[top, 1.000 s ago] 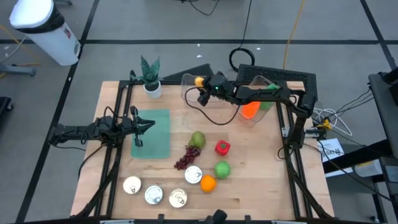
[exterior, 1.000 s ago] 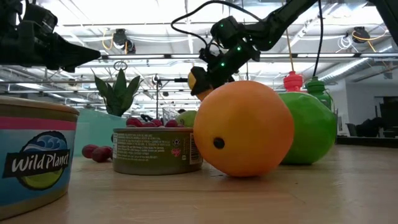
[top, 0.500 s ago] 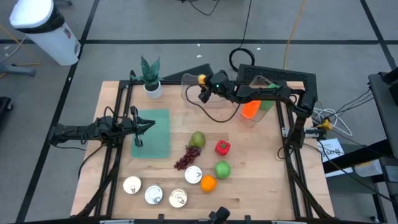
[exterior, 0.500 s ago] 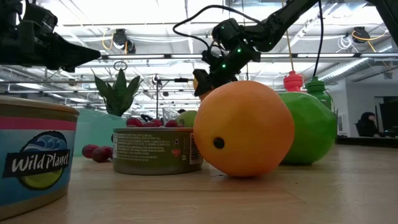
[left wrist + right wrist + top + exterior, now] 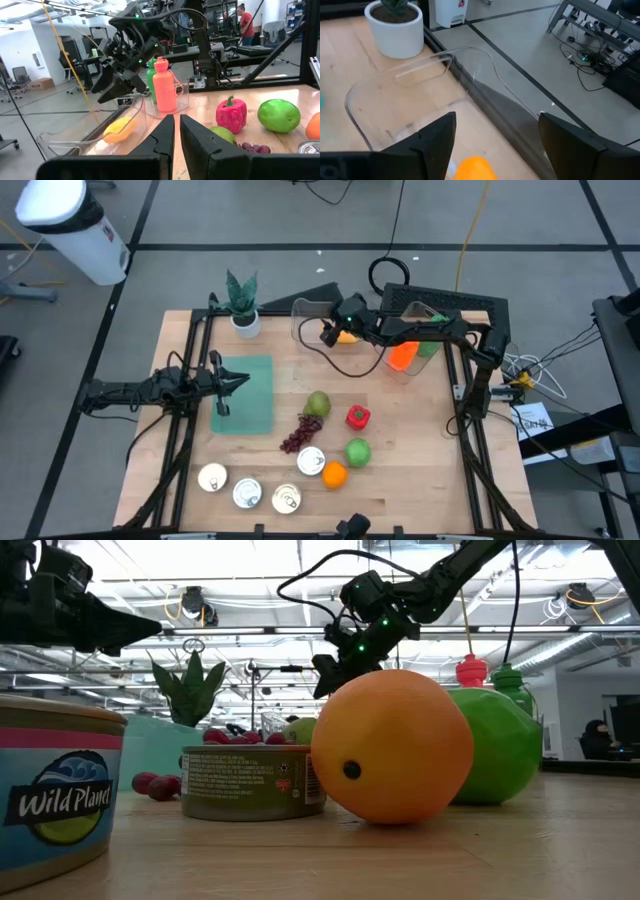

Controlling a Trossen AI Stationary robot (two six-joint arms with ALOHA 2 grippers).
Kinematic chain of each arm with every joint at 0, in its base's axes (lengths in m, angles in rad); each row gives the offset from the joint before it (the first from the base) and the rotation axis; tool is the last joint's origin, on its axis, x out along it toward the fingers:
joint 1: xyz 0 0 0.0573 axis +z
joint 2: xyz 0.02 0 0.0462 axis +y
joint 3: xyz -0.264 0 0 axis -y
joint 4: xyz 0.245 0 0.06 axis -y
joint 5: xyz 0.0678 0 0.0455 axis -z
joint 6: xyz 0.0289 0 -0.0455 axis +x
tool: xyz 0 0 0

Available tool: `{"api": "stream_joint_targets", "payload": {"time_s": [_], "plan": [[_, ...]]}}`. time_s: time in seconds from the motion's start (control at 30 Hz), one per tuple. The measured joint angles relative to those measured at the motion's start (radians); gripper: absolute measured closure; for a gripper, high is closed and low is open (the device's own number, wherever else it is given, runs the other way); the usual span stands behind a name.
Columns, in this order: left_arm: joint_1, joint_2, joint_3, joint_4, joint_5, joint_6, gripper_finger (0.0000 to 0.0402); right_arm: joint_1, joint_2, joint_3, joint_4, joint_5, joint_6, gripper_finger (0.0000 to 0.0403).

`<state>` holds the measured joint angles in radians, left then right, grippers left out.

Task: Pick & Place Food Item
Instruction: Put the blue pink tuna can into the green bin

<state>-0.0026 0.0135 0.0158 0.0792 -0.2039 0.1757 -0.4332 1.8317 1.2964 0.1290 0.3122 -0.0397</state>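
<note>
The yellow-orange fruit (image 5: 120, 129), held in the right gripper (image 5: 328, 333) a second ago, has dropped out of it and now lies on the floor of the clear plastic bin (image 5: 305, 308) at the table's far edge. The right gripper hangs just above that bin with its fingers spread and empty. Beside the bin another clear container (image 5: 184, 98) holds an orange bottle (image 5: 164, 85) and a green bottle (image 5: 150, 80). The left gripper (image 5: 228, 383) waits over the green mat (image 5: 250, 405), fingers nearly together, holding nothing. Near the front, one tin (image 5: 55, 790) reads "Wild Planet"; a second tin (image 5: 250, 783) carries print too small to read, next to an orange (image 5: 392, 745).
</note>
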Motion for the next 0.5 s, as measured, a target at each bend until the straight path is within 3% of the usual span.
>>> {"api": "stream_joint_targets", "payload": {"time_s": [0.27, 0.5], "plan": [[0.0, 0.0, 0.0, 0.0, 0.0, 0.0, 0.036, 0.037, -0.076, -0.001, -0.037, 0.001, -0.086, 0.0134], [0.0, 0.0, 0.0, 0.0, 0.0, 0.0, 0.036, 0.104, -0.273, -0.001, -0.24, 0.004, -0.093, 0.0149]]}}
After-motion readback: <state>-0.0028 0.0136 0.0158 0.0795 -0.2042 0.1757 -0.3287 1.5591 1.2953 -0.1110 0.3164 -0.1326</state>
